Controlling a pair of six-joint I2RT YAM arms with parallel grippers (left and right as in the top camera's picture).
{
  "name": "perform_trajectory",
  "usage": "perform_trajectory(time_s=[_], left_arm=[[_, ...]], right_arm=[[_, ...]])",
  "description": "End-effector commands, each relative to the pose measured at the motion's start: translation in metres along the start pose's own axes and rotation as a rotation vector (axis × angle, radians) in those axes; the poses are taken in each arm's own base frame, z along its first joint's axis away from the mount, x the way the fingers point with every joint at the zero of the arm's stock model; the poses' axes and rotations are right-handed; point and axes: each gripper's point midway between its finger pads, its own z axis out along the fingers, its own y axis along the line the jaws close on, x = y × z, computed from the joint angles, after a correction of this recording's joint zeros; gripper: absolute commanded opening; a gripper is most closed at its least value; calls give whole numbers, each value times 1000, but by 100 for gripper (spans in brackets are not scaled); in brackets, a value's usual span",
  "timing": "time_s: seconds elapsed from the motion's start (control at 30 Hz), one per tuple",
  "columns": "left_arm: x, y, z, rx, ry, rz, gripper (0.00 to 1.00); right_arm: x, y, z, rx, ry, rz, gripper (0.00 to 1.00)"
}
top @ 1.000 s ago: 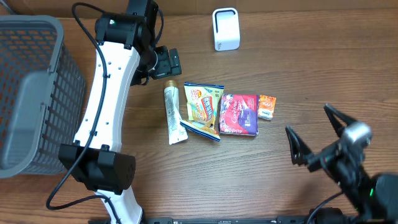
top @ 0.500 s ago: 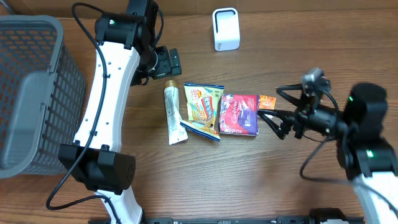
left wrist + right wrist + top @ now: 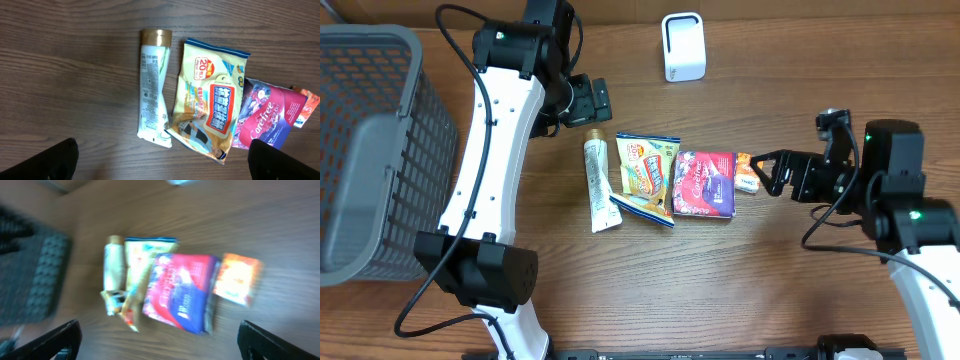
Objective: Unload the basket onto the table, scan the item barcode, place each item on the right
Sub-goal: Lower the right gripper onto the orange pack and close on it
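Overhead, the right end effector is spread wide and empty beside the small orange packet, rightmost in a mid-surface row with pouch, yellow packet and tube. The left end effector, also wide and empty, hangs just beyond the tube's cap.

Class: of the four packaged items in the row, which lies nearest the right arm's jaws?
The small orange packet at the row's right end; the red-purple pack, yellow pouch and white tube lie progressively farther left.
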Motion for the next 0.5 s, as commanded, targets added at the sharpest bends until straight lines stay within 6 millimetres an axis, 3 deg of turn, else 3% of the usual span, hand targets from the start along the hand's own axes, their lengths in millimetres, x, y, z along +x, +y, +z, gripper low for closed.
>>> perform_trajectory(time_s=[0.0,0.27,0.47], left_arm=[[1,-3,0,7,0,-3,100],[1,-3,0,7,0,-3,100],[1,-3,0,7,0,-3,100]], right_arm=[[-32,-20,-28,229,-78,44,100],[-49,4,-30,126,-118,8,100],[-49,-5,-19,143,-90,25,100]])
